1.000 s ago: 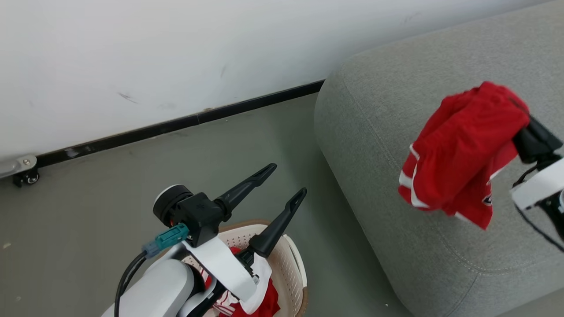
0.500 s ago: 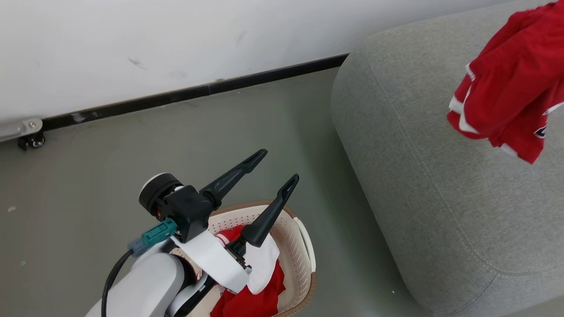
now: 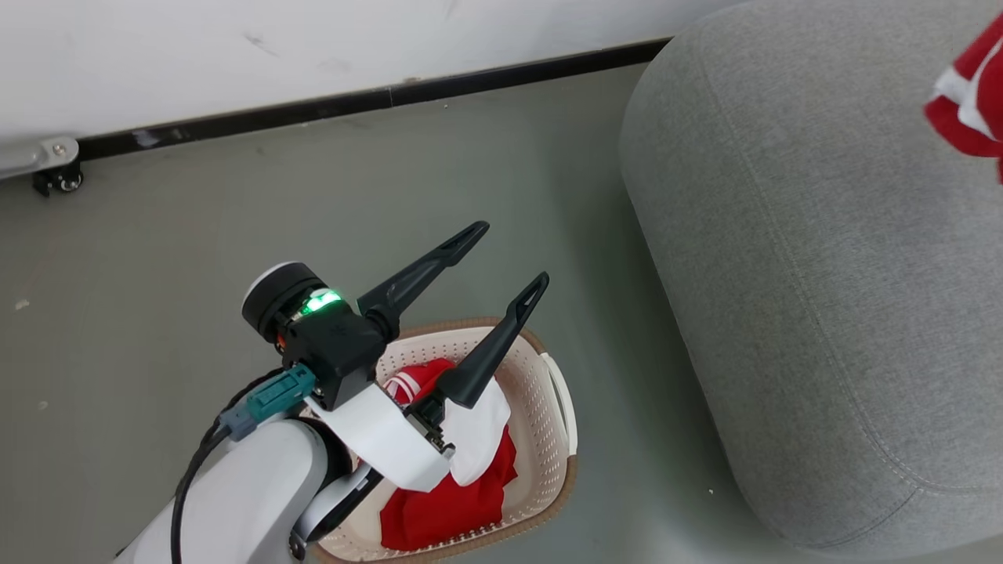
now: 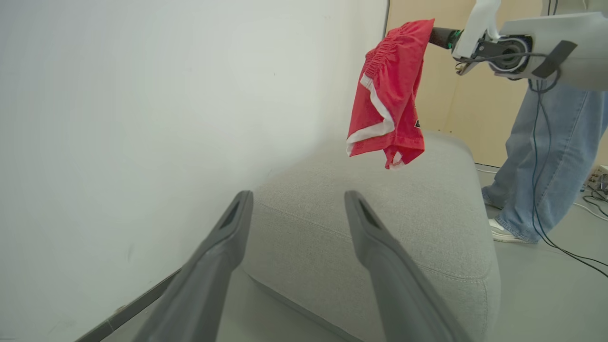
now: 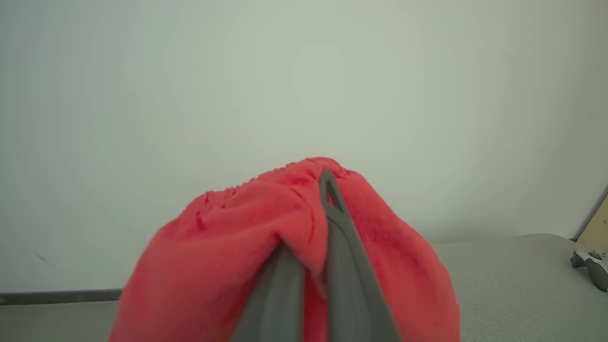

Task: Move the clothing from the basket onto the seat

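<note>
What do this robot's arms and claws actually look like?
The left forearm is a smooth whitish shell. The left gripper is black, with two long, tapering fingers, a green light, a teal plug and a black cable behind it.

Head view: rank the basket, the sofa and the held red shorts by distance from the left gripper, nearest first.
1. basket, just below the left gripper.
2. sofa, to its right.
3. red shorts, far right, above the sofa.

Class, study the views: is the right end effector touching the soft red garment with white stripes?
Touching. The right wrist view shows the right end effector shut on the soft red garment, cloth pinched between its dark fingers and draped over them.
</note>
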